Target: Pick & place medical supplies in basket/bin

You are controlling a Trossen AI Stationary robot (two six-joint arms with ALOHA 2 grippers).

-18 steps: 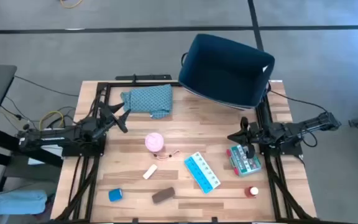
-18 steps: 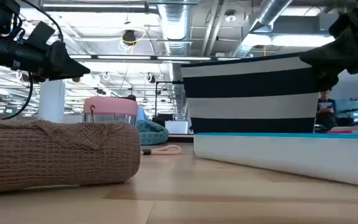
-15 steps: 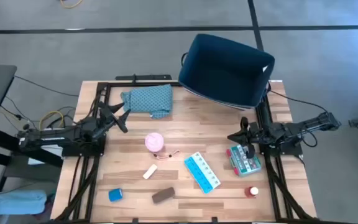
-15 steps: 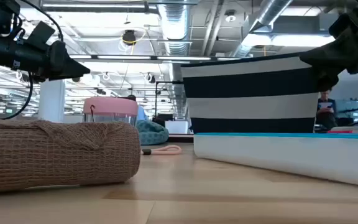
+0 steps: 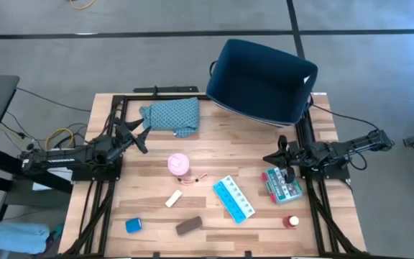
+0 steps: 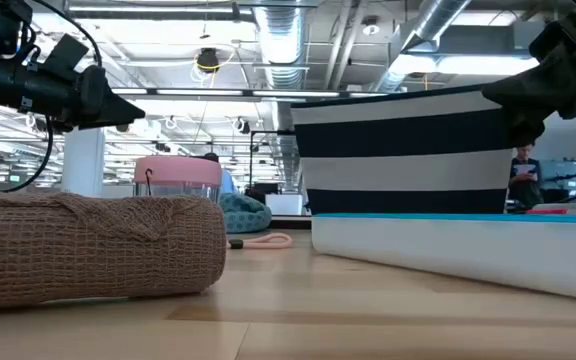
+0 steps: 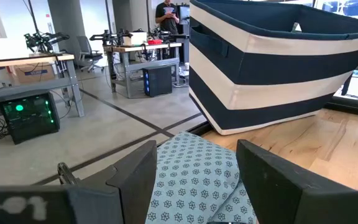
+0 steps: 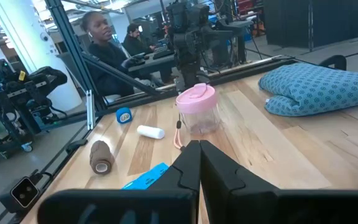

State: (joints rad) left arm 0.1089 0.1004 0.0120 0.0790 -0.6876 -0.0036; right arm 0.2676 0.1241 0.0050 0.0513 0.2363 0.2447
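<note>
We're looking down at the wooden bench (image 5: 221, 155) with the big navy bin (image 5: 259, 81) sitting tilted at the far edge toward the right corner, partly hanging off. The left gripper (image 5: 141, 137) is hovering near the left edge with its fingers spread apart, pointing at the teal cloth (image 5: 172, 115), which is lying just beside the bin's left side. The right gripper (image 5: 282, 160) is hanging by the right edge with its fingers pressed together, gripping nothing, right over the green-red packet (image 5: 282, 185). The pink-lidded jar (image 5: 178, 164) is sitting mid-bench, with the light-blue pill organiser (image 5: 233, 198) between it and the packet. Along the near edge we're seeing the blue bandage roll, the brown bandage roll, the white piece (image 5: 173, 198) and the red-white bottle (image 5: 292, 221).
</note>
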